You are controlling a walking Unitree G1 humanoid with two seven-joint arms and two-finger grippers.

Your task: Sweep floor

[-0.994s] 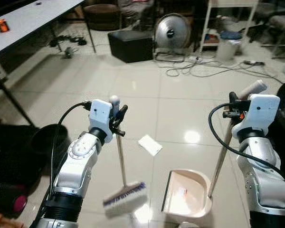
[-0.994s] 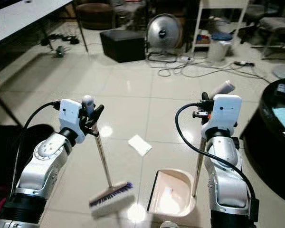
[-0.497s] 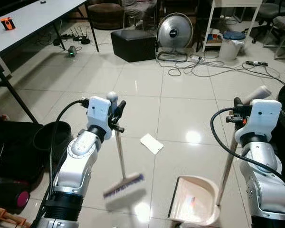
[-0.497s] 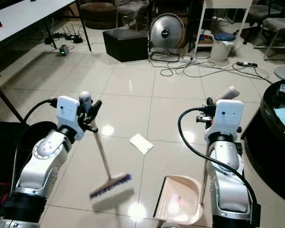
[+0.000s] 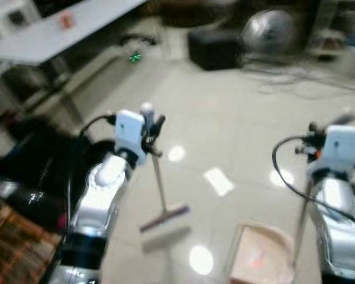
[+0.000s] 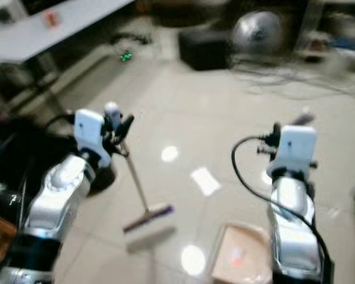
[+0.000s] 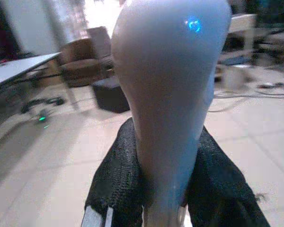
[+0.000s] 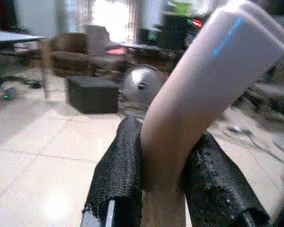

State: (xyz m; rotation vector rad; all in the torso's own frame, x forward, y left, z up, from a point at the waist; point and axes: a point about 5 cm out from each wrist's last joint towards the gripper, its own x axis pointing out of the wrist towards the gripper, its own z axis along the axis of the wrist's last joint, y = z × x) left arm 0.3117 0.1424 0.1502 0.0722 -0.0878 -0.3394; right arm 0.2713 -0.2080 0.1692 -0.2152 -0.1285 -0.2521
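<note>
left gripper (image 5: 149, 127) jaws are clamping the broom (image 5: 161, 204); right gripper (image 5: 316, 135) jaws are clamping the dustpan (image 5: 261, 260) handle, paper (image 5: 219, 181) lying mid-frame.

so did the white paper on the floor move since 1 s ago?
Cannot tell. The views are blurred and have shifted; the white paper lies between broom and dustpan, as before.

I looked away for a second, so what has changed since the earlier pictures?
Mainly the camera swung; the view is blurred, so shifts are not the things moving. The left claw still grips the silver-handled broom, the right claw the beige dustpan's handle. The white paper stays unswept on the tiles.
</note>
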